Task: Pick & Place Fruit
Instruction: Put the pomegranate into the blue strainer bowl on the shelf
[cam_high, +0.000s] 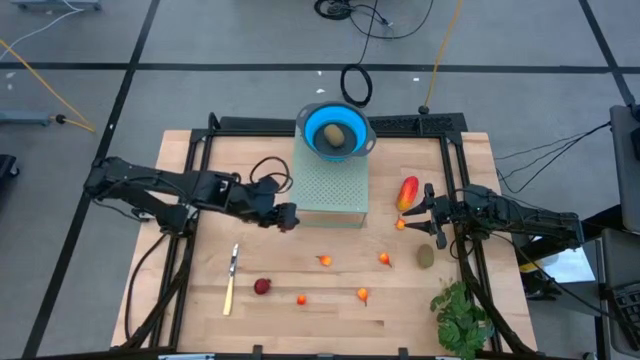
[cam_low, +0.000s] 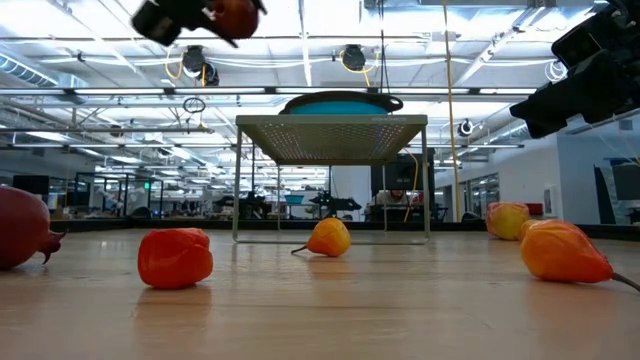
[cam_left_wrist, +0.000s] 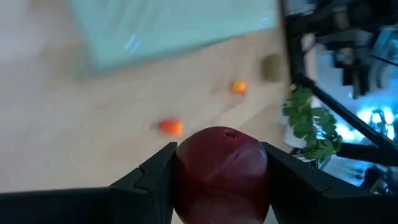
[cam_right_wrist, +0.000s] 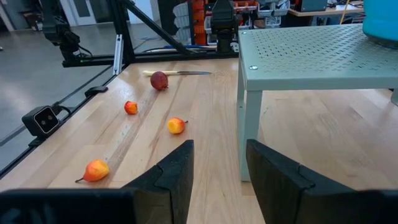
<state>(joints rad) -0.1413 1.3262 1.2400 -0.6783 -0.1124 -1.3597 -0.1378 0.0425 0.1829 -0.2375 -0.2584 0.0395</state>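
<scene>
Dark red round fruit (cam_left_wrist: 222, 173) sits pinched in the left jaws (cam_high: 287, 217), mid-frame just left of the perforated stand (cam_high: 334, 188). Right jaws (cam_high: 428, 213) hang spread and empty at right, by the long red-yellow piece (cam_high: 407, 192). That fruit's smooth and round, so I'd guess it could squirt out before reaching the blue bowl (cam_high: 313, 118).

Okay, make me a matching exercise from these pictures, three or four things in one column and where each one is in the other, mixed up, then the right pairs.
1. dark red fruit
2. olive fruit
3. knife
4. blue bowl

A. lying on the table
B. on top of the green perforated stand
C. inside the bowl
D. held in the left gripper

Pairs: 1-D, 2-C, 3-A, 4-B
</scene>
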